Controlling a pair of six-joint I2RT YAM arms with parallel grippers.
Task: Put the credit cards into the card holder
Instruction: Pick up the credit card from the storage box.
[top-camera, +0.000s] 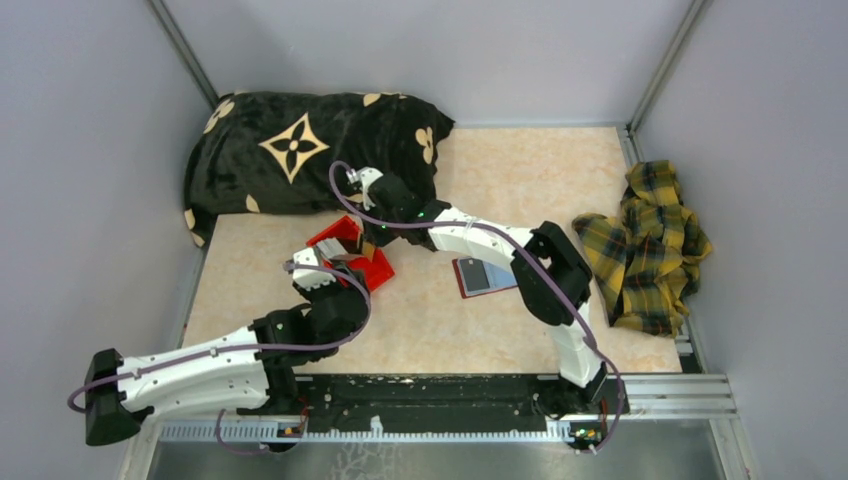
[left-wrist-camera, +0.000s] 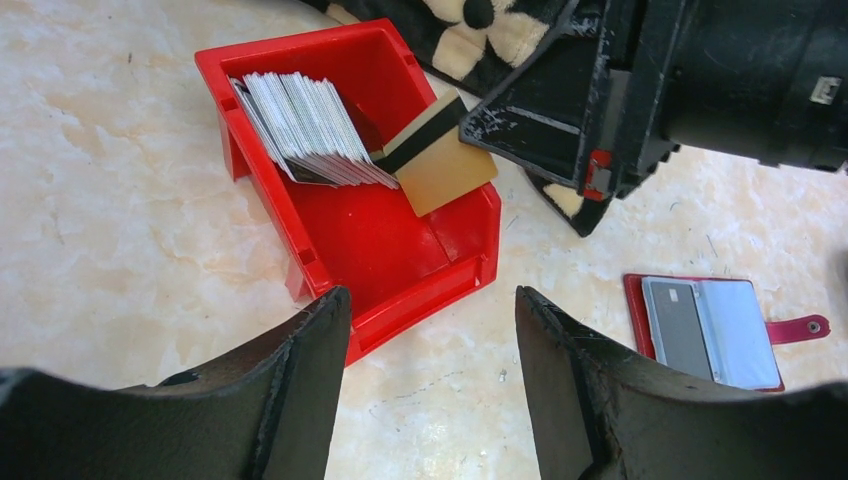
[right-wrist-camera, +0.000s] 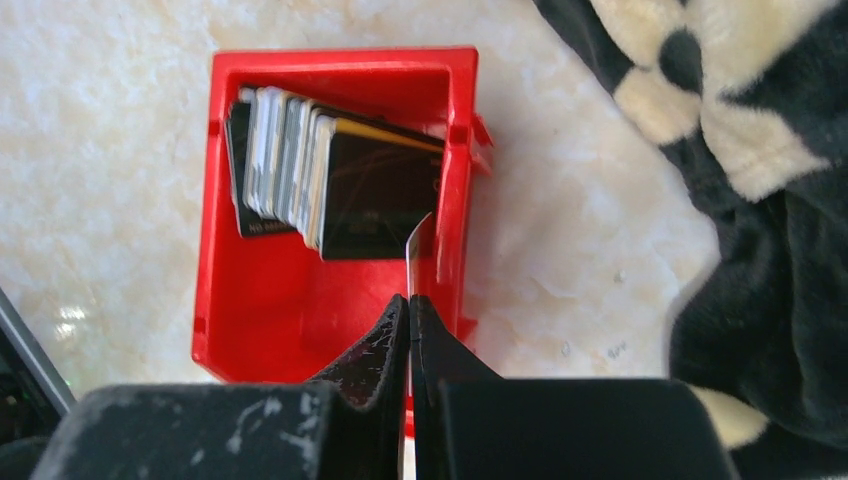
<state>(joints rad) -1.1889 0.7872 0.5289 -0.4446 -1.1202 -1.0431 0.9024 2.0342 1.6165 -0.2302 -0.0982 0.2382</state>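
Closest to the left wrist camera are the two dark fingers of my left gripper (left-wrist-camera: 430, 300). They stand apart with nothing between them, and they hang over the near edge of a bright red open plastic bin (left-wrist-camera: 300, 45). This red plastic bin sits on the pale, marble-patterned worktop (left-wrist-camera: 120, 200).

Inside the bin, a stack of cards (left-wrist-camera: 305, 130), thin and grey-white, leans against the far-left wall. My right gripper (right-wrist-camera: 408, 300) reaches in from the other side. Its fingers are pressed together on one thin tan card (left-wrist-camera: 435, 160) with a black stripe. The tan card is tilted and is just beside the end of the stack, over the right corner of the bin. From the right wrist camera I see this card only edge-on. If it touches the floor of the bin, I cannot tell.

To the right of the bin and well apart from it, a small dark-red folding card holder (left-wrist-camera: 715, 330) with pale blue-grey lining lies open and flat on the worktop. Its snap tab (left-wrist-camera: 800, 327) points to the right.

At the far side lies a black plush cushion (top-camera: 300, 150) with cream flower shapes. A yellow plaid cloth (top-camera: 645, 240) is crumpled at the right edge.
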